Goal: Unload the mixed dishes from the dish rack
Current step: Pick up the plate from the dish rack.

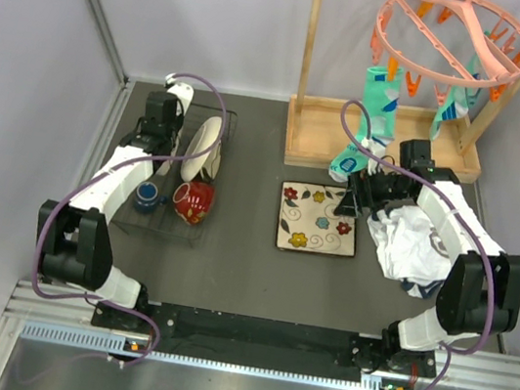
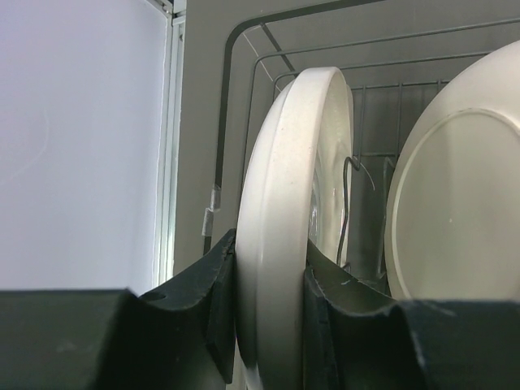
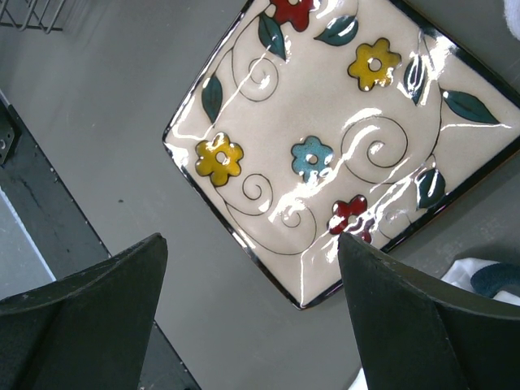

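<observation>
The black wire dish rack (image 1: pixel 165 222) stands at the left. In it are large cream dishes (image 1: pixel 206 145) on edge, a dark blue mug (image 1: pixel 148 194) and a red patterned mug (image 1: pixel 195 202). My left gripper (image 1: pixel 180 148) reaches into the rack. In the left wrist view it (image 2: pixel 272 248) is shut on the rim of an upright cream dish (image 2: pixel 292 162), with a second cream dish (image 2: pixel 463 203) to its right. The square cream floral plate (image 1: pixel 317 219) lies flat on the table. My right gripper (image 1: pixel 346 204) hovers over its edge, open and empty (image 3: pixel 252 252), with the plate (image 3: pixel 341 138) below.
A wooden frame (image 1: pixel 377 144) with a pink peg hanger (image 1: pixel 454 33) and hanging socks (image 1: pixel 373 104) stands at the back right. A white cloth (image 1: pixel 411 244) lies under the right arm, beside the floral plate. Grey walls close in on the left and back.
</observation>
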You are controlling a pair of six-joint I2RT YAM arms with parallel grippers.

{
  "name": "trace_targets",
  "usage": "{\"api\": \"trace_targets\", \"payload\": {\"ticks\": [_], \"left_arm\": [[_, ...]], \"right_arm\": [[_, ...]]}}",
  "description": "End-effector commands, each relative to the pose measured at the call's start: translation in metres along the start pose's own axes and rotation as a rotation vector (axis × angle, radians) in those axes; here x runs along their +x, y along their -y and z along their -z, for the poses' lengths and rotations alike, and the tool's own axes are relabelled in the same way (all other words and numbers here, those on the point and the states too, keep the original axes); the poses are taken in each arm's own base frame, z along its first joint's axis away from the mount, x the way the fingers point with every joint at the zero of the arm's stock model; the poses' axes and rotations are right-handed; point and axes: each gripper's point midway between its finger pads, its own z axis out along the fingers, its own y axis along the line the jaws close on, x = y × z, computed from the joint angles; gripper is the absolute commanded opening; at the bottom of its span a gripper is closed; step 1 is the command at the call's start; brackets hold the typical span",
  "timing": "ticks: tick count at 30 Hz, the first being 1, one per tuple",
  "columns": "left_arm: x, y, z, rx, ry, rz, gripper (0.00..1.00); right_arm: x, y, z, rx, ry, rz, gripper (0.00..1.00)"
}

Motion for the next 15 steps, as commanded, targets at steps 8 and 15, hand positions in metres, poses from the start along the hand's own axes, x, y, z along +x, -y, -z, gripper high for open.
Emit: {"api": "trace_targets", "payload": {"ticks": [8, 15], "left_arm": [[-0.127, -0.067, 0.052, -0.178, 0.365, 0.090, 0.00], [-0.139, -0.074, 0.057, -0.196, 0.383, 0.077, 0.00]], "right_arm": [[-0.004, -0.002, -0.004, -0.029, 0.013, 0.035, 0.85], [-0.003, -0.002, -0.005, -0.033, 0.011, 0.035, 0.86]]}}
